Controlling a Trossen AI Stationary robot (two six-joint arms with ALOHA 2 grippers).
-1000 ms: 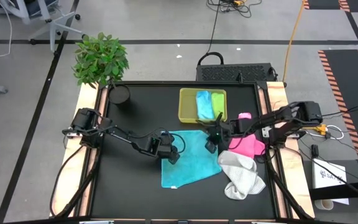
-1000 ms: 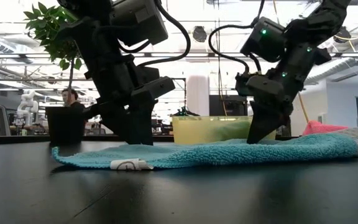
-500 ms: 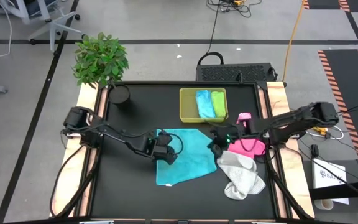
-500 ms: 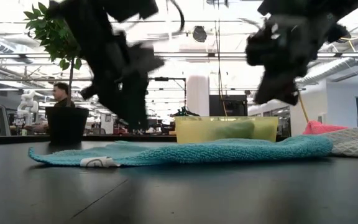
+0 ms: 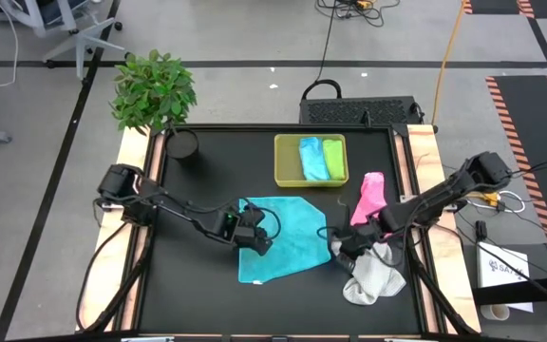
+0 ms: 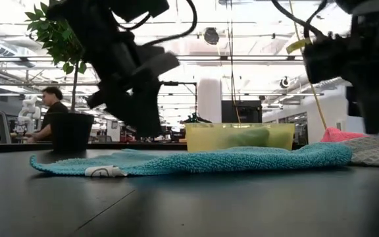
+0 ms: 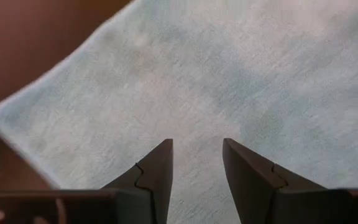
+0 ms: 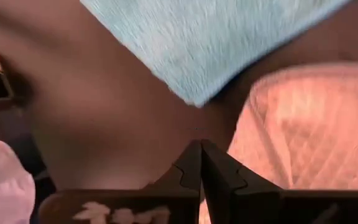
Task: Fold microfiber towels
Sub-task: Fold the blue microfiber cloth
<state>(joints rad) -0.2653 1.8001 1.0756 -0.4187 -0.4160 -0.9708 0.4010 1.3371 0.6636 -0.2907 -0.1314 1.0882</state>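
Left hand hovers over the teal towel's left edge with its fingers spread a little and nothing between them, the wrist view showing only teal cloth under the tips. That towel lies spread flat on the black tabletop, near the middle, one corner reaching toward the front edge and a small white label showing at its edge in the low view. Right hand sits just off the teal towel's right corner, its fingers pressed together and holding nothing, low over the tabletop where the teal corner and the white towel nearly meet. The white towel lies crumpled at the right front of the tabletop, partly under the right arm. The pink towel lies bunched just behind it, near the right edge. Further back, a yellow-green tray holds the light blue towel and the lime green towel, both folded and lying side by side. A dark pot stands at the tabletop's back left corner, with a leafy plant growing in it. In the low view a person sits far off in the room behind
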